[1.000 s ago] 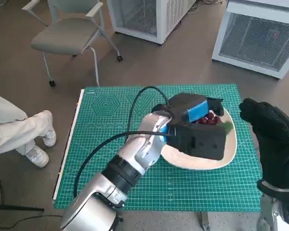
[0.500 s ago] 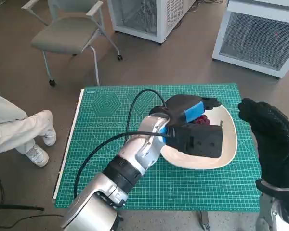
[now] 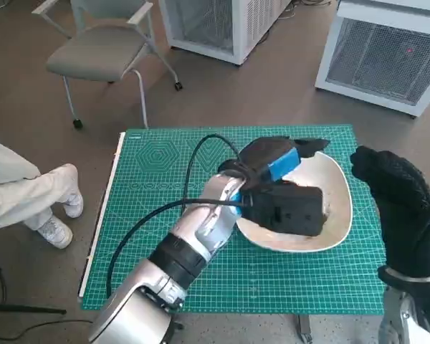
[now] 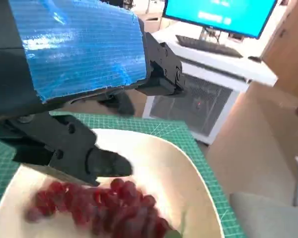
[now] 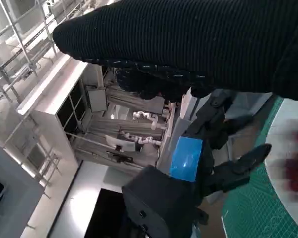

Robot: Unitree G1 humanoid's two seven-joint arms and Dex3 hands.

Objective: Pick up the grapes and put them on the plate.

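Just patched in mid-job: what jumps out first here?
The blue-taped left robot hand hangs over the white plate on the green mat. The red grapes lie on the plate beneath its fingers, free of them. The gloved right robot hand waits off the table's right edge.

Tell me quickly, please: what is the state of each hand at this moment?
Left hand: open, fingers apart above the grapes lying in the plate.
Right hand: holds nothing visible; open or closed cannot be told.
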